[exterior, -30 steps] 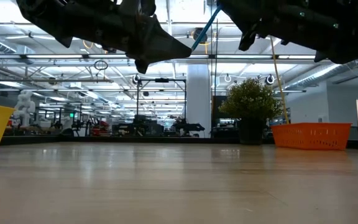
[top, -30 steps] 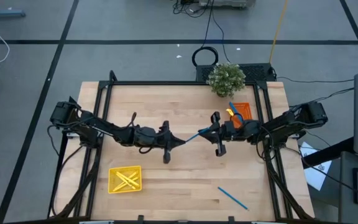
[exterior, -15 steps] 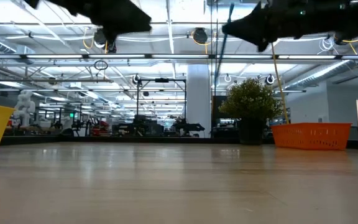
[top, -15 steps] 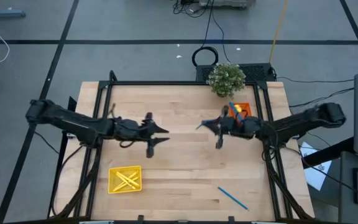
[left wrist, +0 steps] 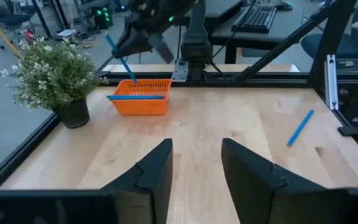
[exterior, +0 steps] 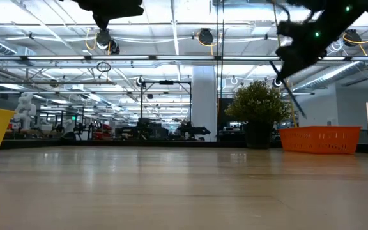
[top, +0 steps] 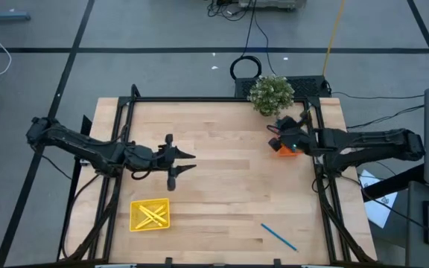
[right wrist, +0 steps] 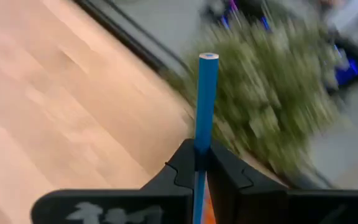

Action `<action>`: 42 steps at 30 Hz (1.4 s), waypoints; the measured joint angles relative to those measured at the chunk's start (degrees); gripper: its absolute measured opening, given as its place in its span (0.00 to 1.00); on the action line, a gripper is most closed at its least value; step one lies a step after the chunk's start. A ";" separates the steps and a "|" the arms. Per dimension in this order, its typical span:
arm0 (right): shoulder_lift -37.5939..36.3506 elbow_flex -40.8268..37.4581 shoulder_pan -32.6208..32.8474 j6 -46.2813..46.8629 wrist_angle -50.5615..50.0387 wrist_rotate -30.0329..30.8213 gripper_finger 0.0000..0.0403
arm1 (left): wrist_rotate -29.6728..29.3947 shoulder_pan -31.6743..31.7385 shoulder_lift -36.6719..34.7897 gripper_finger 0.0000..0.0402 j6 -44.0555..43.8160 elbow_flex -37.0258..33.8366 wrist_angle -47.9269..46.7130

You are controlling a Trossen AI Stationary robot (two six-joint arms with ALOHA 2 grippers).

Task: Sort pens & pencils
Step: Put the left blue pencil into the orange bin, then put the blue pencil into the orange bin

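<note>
While the right gripper [right wrist: 199, 163] is pinched tight on 1 blue stick [right wrist: 204, 102], it's still moving fast over the orange tray [top: 287, 146] at the far right of the table, next to the potted plant [top: 271, 94]. So the drop spot is basically straight below. In the left wrist view the stick's long axis tilts, its lower end pointing down toward the tray, where another blue stick [left wrist: 138, 96] already lies across the top.

The left gripper [left wrist: 194, 162] hangs over the middle-left of the table, fingers apart, holding nothing. The loose blue stick [top: 278, 237] lies diagonally on the near right of the table, well apart from both arms; I'd say it's a toss-up which is closer. The yellow tray [top: 150, 214] at near left has yellow sticks [top: 152, 215] crossed inside.

Plain pale wood tabletop [top: 222, 193], mostly bare. Beyond it is a big open workshop with ceiling lights and racks.
</note>
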 joint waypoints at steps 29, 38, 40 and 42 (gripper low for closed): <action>-1.94 -4.86 -11.26 7.32 -10.67 -18.12 0.33 | -0.01 -0.67 0.00 0.36 -0.55 0.00 0.42; -9.37 -4.17 -5.31 11.83 -3.55 -50.49 0.49 | -0.01 -0.67 0.00 0.36 -0.53 -0.02 0.36; -9.46 -4.87 -0.12 13.76 -0.08 -53.30 0.48 | -0.01 -0.67 0.00 0.36 -0.53 -0.02 0.31; -8.73 -5.66 5.98 14.82 4.56 -53.86 0.48 | -0.01 -0.67 0.00 0.36 -0.53 -0.02 0.25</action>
